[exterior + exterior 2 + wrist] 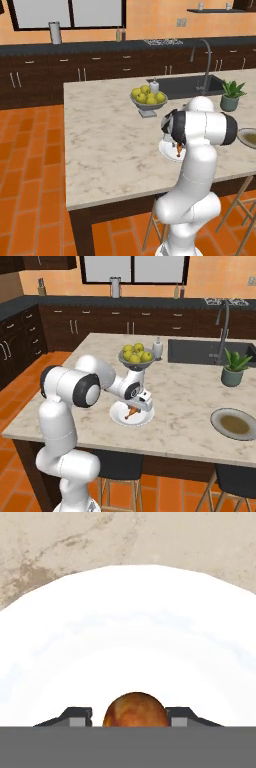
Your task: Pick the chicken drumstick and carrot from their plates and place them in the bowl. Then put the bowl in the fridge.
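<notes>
The gripper (pixel 135 717) hangs low over the white plate (pixel 135 627), and in the hand view its two dark finger tips (pixel 75 717) stand one on each side of the chicken drumstick (pixel 135 709), close against its rounded golden-brown end; whether they press it or only flank it cannot be told. In that view the drumstick shows end-on, a round brown dome at six o'clock, so its long axis runs roughly along the line of the camera. In the right base view the drumstick (pixel 131 413) shows as a thin brown-orange piece just under the hand, slanting from about one o'clock down to seven o'clock over the plate (pixel 120 417). In the left base view it (pixel 178 149) hangs nearly upright beneath the hand, above the plate's middle. The plate lies on the marble island counter (pixel 185 391). Beyond it, at twelve o'clock, stands the footed bowl of yellow-green fruit (pixel 136 355). Well away at three o'clock lies the grey-rimmed plate with a brownish centre (pixel 235 424), and a potted plant (pixel 233 370) stands beside the sink (pixel 200 351).
</notes>
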Controlling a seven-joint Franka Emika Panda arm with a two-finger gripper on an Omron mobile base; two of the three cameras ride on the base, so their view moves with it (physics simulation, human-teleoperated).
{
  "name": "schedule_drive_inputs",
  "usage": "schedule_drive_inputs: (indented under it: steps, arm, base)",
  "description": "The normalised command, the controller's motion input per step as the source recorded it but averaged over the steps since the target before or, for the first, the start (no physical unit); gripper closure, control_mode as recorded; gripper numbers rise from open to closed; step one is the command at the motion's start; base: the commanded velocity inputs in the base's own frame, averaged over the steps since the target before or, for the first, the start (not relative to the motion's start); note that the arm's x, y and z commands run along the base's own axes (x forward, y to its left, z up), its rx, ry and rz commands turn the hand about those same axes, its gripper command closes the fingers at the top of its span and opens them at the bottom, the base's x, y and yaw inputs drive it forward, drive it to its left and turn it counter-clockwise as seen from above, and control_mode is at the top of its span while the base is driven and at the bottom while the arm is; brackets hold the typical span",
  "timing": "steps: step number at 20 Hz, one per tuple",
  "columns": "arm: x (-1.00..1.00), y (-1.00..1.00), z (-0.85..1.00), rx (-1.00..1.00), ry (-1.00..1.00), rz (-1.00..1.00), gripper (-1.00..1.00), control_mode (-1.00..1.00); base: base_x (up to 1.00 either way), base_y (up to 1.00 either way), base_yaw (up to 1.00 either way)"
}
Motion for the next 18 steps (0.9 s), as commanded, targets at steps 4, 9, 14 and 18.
schedule_drive_inputs:
  steps: [4, 9, 14, 18]
  arm:
    - [-0.15, 0.00, 0.08, 0.00, -0.01, 0.00, 1.00, -1.00]
    - [-0.68, 0.05, 0.77, 0.00, -0.13, -0.01, 1.00, -1.00]
    - [-0.95, 0.07, 1.00, -0.04, -0.22, -0.04, 1.00, -1.00]
    - [-1.00, 0.04, 0.67, -0.11, -0.30, -0.02, 1.00, -1.00]
  base:
    - [0.00, 0.00, 0.00]
    - [0.00, 0.00, 0.00]
    - [0.00, 0.00, 0.00]
    - [0.00, 0.00, 0.00]
